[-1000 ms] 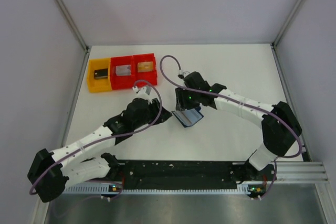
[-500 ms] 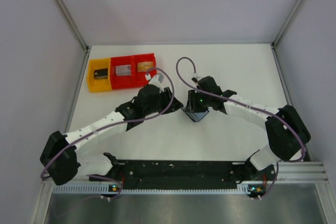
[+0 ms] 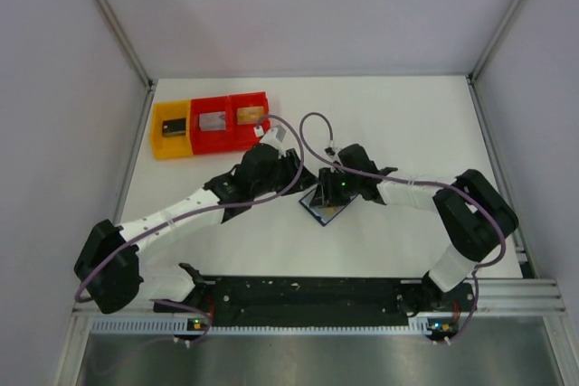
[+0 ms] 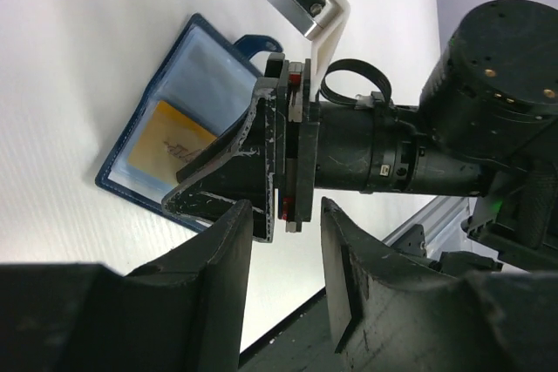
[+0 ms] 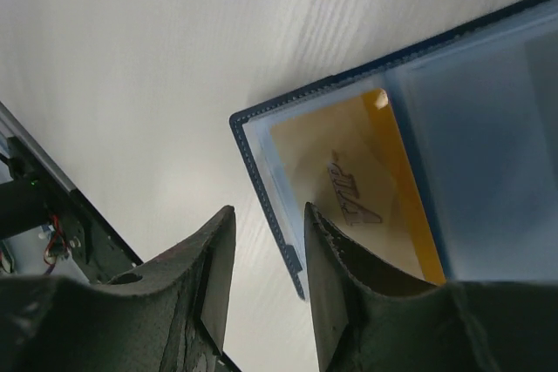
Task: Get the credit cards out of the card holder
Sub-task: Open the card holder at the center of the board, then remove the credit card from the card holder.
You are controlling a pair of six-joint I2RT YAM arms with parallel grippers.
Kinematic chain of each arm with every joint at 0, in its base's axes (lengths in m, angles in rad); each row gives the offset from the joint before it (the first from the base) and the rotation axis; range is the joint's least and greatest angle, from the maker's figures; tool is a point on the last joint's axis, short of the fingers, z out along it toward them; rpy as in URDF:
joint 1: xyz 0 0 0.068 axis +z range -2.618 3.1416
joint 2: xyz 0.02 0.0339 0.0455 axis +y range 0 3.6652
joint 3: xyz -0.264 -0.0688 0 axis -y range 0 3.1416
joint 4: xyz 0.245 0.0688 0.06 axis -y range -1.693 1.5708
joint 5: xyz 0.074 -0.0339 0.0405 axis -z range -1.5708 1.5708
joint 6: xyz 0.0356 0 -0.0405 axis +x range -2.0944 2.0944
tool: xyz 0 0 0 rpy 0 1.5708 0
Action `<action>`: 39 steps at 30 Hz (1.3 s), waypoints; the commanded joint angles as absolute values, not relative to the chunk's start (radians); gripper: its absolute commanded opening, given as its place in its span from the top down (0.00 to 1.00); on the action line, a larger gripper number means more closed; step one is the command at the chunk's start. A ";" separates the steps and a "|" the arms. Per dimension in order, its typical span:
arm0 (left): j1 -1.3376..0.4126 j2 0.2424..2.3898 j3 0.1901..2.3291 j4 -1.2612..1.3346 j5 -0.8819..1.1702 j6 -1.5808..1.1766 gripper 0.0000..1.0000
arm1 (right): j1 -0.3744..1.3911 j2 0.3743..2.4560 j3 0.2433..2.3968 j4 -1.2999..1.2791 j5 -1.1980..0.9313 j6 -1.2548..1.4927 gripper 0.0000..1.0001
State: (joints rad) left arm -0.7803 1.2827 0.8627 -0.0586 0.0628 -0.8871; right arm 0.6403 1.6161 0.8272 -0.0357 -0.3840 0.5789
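Observation:
The dark navy card holder (image 3: 318, 211) lies open on the white table, its lighter blue inner faces up. An orange card (image 5: 349, 182) sits in a clear pocket of one face; it also shows in the left wrist view (image 4: 166, 141). My right gripper (image 3: 329, 194) is low over the holder and open (image 5: 268, 259). Its fingers straddle the holder's (image 5: 488, 137) stitched edge near a corner, one over the card face and one over the table. My left gripper (image 3: 295, 173) is open and empty (image 4: 286, 241), just left of the right gripper, pointing at it and the holder (image 4: 196, 67).
A yellow bin (image 3: 170, 129) and two joined red bins (image 3: 232, 120) stand at the back left, each with a card in it. A black rail (image 3: 308, 294) runs along the near edge. Purple cables loop above both wrists.
The left arm has swung up and right, close to the right gripper. The right gripper has come down and left onto the holder, which now lies open and flat.

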 commanded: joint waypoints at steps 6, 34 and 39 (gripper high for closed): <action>-0.778 1.291 0.793 0.051 0.038 -0.910 0.60 | 0.649 1.678 0.808 0.068 -0.414 0.618 0.63; -0.758 1.634 0.744 0.101 -0.014 -0.948 1.00 | 0.615 1.468 0.792 -0.044 -0.285 0.545 0.79; -0.758 1.638 0.707 0.101 -0.021 -0.931 1.00 | 0.577 1.494 0.798 -0.057 -0.273 0.502 0.75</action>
State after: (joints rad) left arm -0.7605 1.6306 0.7364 0.0757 0.0029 -0.9447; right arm 0.6086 1.4948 0.7906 -0.0475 -0.3061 0.5549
